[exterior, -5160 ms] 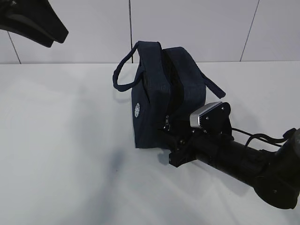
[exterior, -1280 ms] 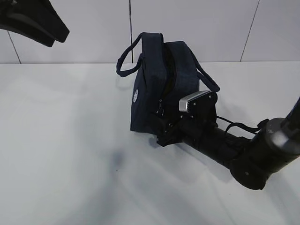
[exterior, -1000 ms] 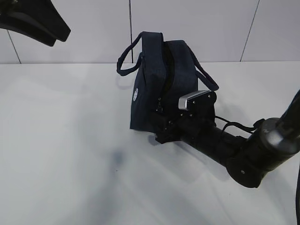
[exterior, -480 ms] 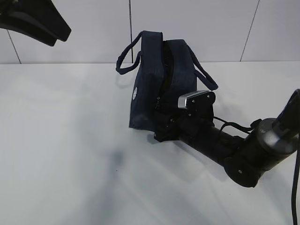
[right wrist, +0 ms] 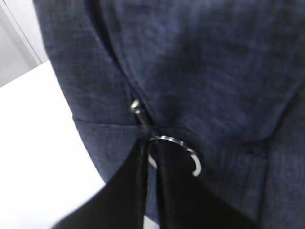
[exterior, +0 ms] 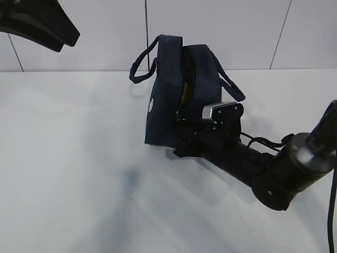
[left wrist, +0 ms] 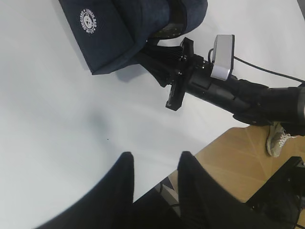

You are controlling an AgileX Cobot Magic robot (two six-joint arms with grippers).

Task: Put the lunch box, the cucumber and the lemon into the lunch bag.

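Pinching ring pull point(right wrist: 172, 155), right hand point(right wrist: 151, 160).

Navy lunch bag point(exterior: 168, 105) stands upright on the white tabletop point(exterior: 68, 158), both loop handles up, white round logo on the left side panel, zipper parted with a sliver of yellow visible in the gap. Right arm's pincer point(exterior: 180, 138) is pressed against the bag's near end at the zipper; fingers hidden. Left arm sits top-left, well apart.
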